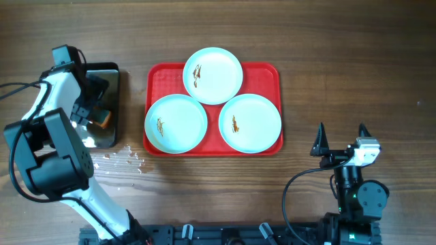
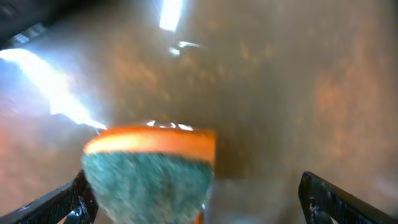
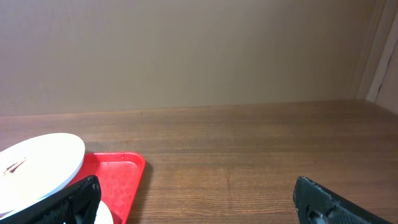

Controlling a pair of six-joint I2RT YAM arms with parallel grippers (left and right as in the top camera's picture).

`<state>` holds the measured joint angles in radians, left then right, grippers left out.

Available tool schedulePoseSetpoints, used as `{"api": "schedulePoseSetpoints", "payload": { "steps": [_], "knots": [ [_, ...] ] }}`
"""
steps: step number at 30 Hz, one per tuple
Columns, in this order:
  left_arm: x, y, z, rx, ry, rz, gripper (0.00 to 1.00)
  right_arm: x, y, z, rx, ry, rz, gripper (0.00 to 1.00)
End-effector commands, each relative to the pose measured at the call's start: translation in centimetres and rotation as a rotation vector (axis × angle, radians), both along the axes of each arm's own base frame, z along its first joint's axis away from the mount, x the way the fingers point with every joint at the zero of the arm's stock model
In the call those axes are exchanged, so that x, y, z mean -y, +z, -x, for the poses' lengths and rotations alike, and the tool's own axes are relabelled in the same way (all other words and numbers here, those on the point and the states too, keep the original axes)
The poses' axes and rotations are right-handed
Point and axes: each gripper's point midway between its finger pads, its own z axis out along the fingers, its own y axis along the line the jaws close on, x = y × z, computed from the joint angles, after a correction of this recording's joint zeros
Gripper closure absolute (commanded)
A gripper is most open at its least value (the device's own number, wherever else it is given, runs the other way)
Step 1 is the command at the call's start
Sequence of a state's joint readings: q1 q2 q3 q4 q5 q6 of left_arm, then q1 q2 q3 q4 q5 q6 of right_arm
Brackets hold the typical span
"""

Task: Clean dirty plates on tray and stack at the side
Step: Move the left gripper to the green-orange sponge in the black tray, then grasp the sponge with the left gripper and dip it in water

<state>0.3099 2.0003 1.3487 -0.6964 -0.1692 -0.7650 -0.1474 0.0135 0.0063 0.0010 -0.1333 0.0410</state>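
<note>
Grippers first: left gripper (image 2: 193,196) hangs low over a small shiny metal tray with a black rim (image 1: 113,133), which sits just left of the large red rectangular plastic tray (image 1: 161,76). Fingers spread wide. An orange sponge with a green scouring face (image 2: 149,168) stands between them, close against the left finger and well clear of the right one; not clamped. Metal underneath is blurred, with bright glare.

Other side: right gripper (image 1: 341,133) sits right of the red tray and nearer the robot base, apart from it. Jaws wide, nothing between them. Its wrist camera catches a corner of the red tray and a plate rim at the left edge of view.

Three round pale bluish-white plates lie on the red tray: far plate (image 1: 213,75) at the far middle, left plate (image 1: 176,123) and right plate (image 1: 251,122) side by side along the near edge, rims close together. Each carries a small brown-orange smear left of its centre.

Water droplets (image 1: 126,160) speckle the brown wooden table (image 1: 340,54) by the red tray's near left corner.
</note>
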Motion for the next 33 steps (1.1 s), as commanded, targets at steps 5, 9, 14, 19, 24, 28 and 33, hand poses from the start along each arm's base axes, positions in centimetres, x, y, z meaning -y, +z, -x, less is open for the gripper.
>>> {"api": "schedulePoseSetpoints", "payload": {
  "steps": [5,9,14,19,24,28,33],
  "knots": [
    [-1.9,-0.2,0.4,-0.028,0.026,-0.105,0.16,0.1,0.2,0.0,0.012,-0.006,-0.011,0.00],
    [-1.5,-0.4,1.1,-0.053,0.023,-0.087,0.16,0.1,0.2,0.0,0.012,-0.006,-0.012,0.00],
    [-1.1,-1.8,1.3,-0.069,0.018,-0.062,0.14,0.1,0.2,0.0,0.012,-0.006,-0.012,0.00],
    [-1.2,-2.1,1.2,-0.072,0.018,-0.063,0.39,0.1,0.2,0.0,0.012,-0.006,-0.011,0.00],
    [-1.7,-1.9,1.2,-0.078,-0.005,-0.098,0.93,0.1,0.2,0.0,0.012,-0.006,-0.012,0.00],
    [-1.0,-2.1,1.3,-0.080,-0.013,-0.055,0.00,0.1,0.2,0.0,0.012,-0.006,-0.012,0.00],
    [0.5,-2.5,0.9,-0.056,-0.032,0.034,0.96,0.1,0.2,0.0,0.012,-0.006,-0.011,0.00]
  ]
}}
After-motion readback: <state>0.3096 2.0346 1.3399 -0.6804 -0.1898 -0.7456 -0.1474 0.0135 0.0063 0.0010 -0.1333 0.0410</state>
